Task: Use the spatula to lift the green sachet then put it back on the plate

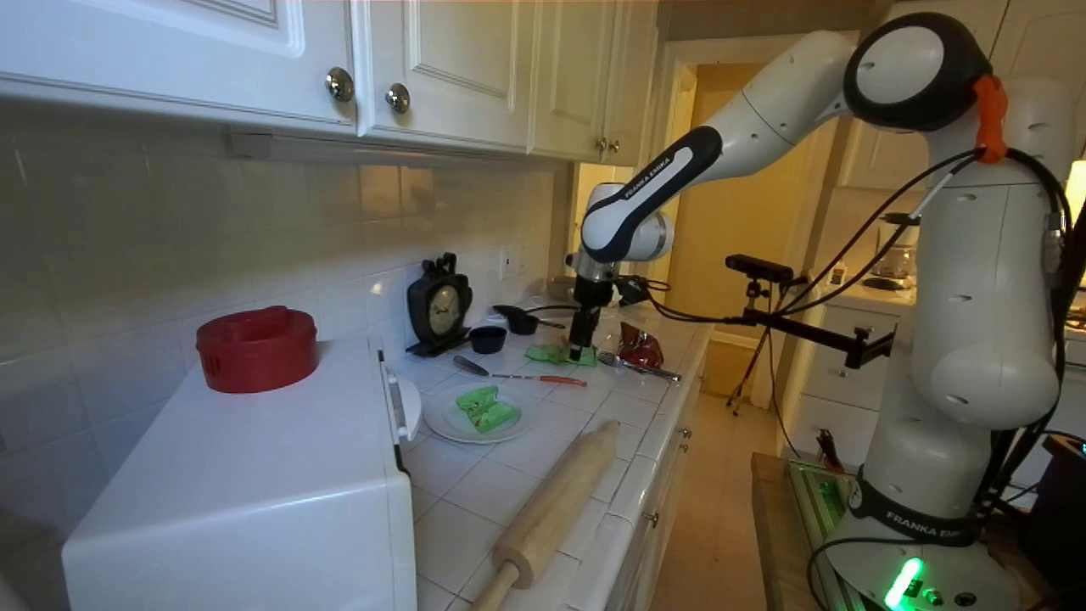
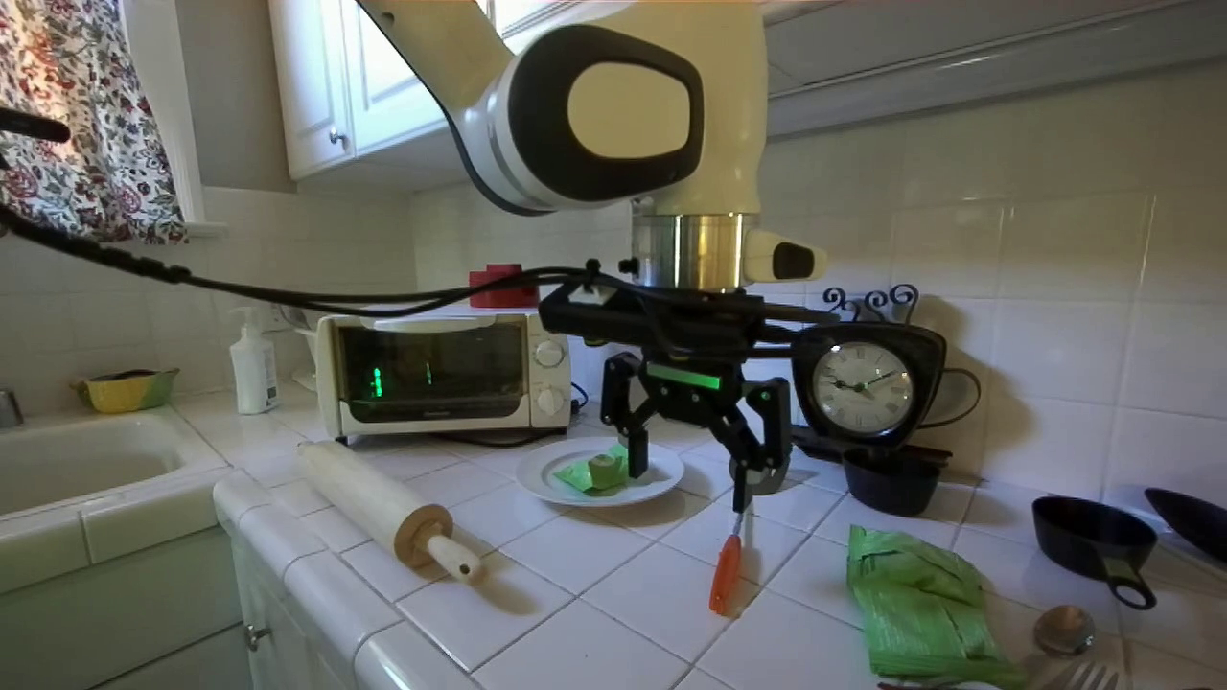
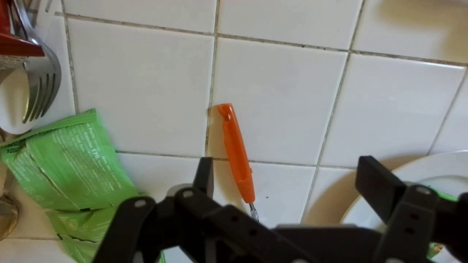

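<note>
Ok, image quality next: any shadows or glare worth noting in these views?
Wrist view: the gripper looks dark and slightly soft, and a shadow lies beside the plate; in an exterior view, a shadow falls on the tiled wall beside the clock; in an exterior view, the green base light glares, almost white inside.

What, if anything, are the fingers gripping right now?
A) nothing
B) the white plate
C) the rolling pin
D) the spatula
A: in the wrist view the fingers stand wide apart, and the orange-handled spatula lies loose on the tiles.
</note>
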You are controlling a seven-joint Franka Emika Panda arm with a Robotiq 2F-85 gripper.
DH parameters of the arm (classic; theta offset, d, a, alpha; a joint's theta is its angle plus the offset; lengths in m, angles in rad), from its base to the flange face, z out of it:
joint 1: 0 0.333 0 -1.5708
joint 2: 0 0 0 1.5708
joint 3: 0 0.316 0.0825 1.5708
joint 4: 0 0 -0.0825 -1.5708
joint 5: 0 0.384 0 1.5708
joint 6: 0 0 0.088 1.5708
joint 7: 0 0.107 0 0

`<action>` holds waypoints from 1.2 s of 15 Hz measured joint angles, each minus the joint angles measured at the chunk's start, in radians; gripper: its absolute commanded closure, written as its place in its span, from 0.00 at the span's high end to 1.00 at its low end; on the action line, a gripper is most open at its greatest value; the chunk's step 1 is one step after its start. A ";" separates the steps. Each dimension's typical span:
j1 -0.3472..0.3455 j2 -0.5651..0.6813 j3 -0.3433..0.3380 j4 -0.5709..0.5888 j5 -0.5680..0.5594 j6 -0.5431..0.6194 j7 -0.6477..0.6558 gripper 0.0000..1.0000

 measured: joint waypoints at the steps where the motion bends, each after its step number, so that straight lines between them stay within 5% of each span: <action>1: -0.003 0.004 0.003 0.003 0.000 0.000 0.000 1.00; 18: -0.042 0.092 0.055 0.060 0.000 0.026 -0.033 1.00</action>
